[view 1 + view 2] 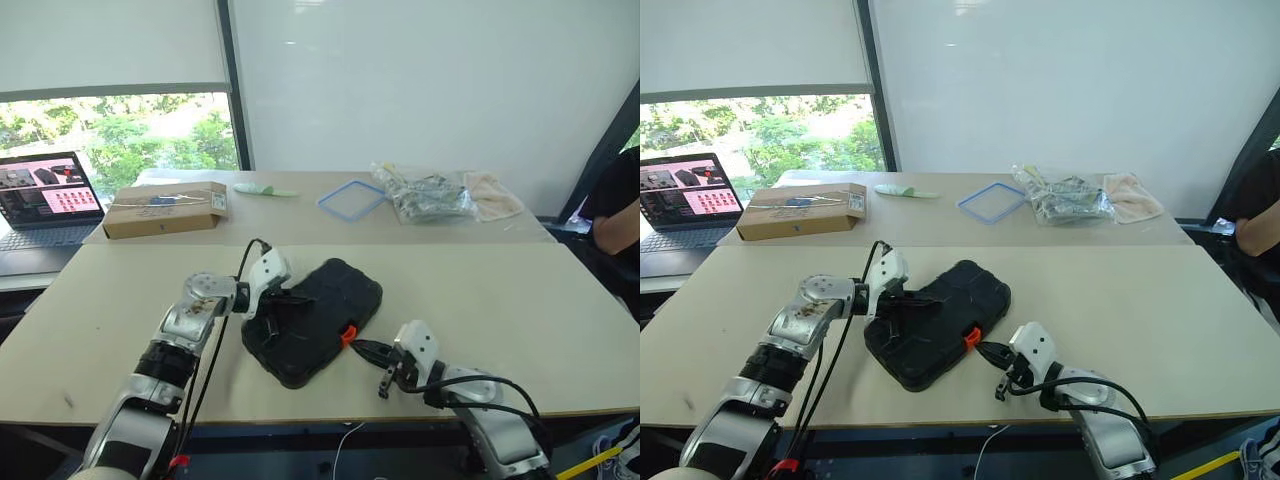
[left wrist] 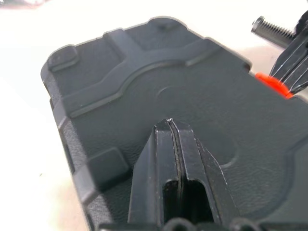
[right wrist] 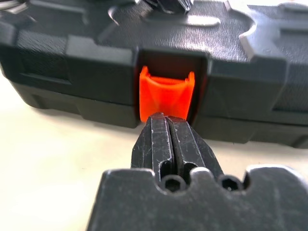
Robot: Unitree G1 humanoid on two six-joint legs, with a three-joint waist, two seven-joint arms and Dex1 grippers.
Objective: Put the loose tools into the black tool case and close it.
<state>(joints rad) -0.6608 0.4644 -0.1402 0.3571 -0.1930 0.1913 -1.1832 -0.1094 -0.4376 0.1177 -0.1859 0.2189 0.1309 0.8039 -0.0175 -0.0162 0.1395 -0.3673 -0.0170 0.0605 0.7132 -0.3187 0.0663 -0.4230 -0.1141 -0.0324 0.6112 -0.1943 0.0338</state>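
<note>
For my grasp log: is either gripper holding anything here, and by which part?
Nothing is held. The left gripper rests shut on the black tool case lid; the right gripper, shut, meets the orange latch.

We find no text, brand, number or sign that can be read. The cardboard box [image 1: 165,210] carries a pale label [image 1: 217,201] and the laptop screen [image 1: 45,189] shows small pictures, but any print on them is too small to make out.
</note>
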